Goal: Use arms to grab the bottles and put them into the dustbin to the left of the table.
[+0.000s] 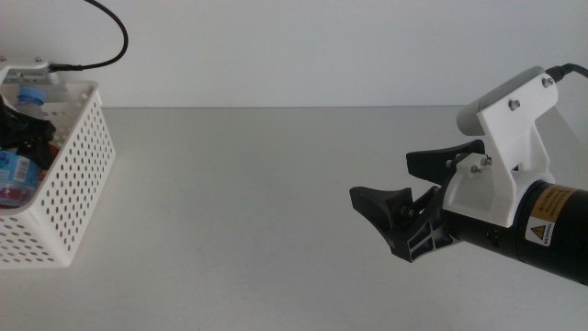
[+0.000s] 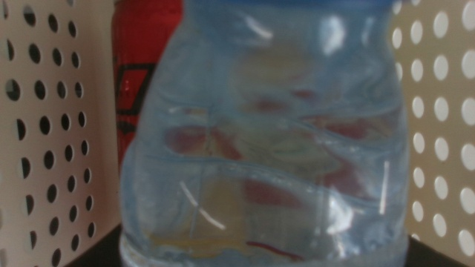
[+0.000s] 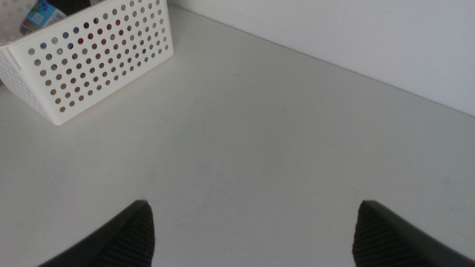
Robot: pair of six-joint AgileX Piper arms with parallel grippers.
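Inside the perforated white dustbin, ribbed clear water bottle fronts glossy red can.

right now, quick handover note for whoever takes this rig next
Left gripper: down inside the dustbin; its jaws are part open, most likely on the water bottle. The water bottle fills its wrist view, with the red can behind it between the perforated walls.
Right gripper: jaws open, empty, hovering over the right side of the table.
Done: can and water bottle are in the dustbin; no bottles show on the table.
Left: confirm the water bottle is released, then lift the left arm out.
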